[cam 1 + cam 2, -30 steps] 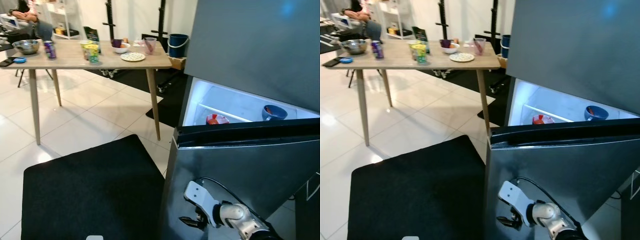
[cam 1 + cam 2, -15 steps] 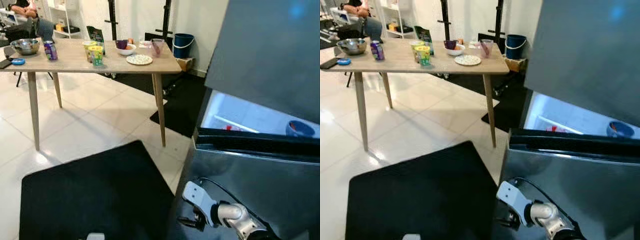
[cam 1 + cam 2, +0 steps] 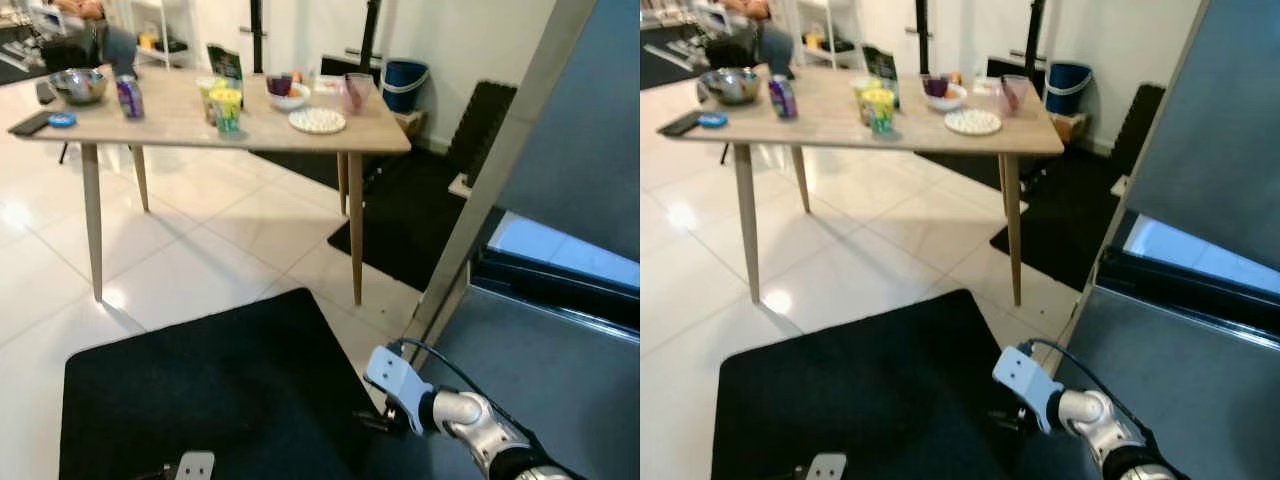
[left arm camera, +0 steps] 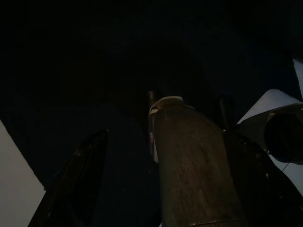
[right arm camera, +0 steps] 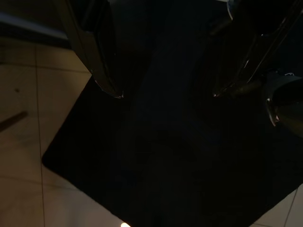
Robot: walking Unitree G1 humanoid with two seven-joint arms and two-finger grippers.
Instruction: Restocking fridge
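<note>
Fridge of dark grey steel (image 3: 590, 120), at right edge of head views; lower door (image 3: 530, 390) partly open, lit white interior (image 3: 565, 255) visible as a narrow strip behind the door's black top edge.

Black rectangular floor mat (image 3: 200, 390), flat on glossy white tiles (image 3: 180, 260), directly in front of fridge.

Light wooden table on four slim legs (image 3: 180, 122), well beyond mat, bearing a steel bowl (image 3: 79, 84), purple can (image 3: 129, 97), yellow-green cups (image 3: 224, 103), white bowl (image 3: 290, 97), pink cup (image 3: 355, 93), patterned white plate (image 3: 317, 121), dark phone (image 3: 30, 124) and blue lid (image 3: 62, 120).

Blue bucket (image 3: 405, 80), against far wall behind table.

Right gripper (image 5: 165, 94), low over mat beside open door; two black fingers (image 5: 94, 52) spread apart, nothing between.

Left gripper (image 4: 161, 175), hanging in shadow; fingers on either side of a dark cylindrical object (image 4: 191, 165), contact not discernible.
</note>
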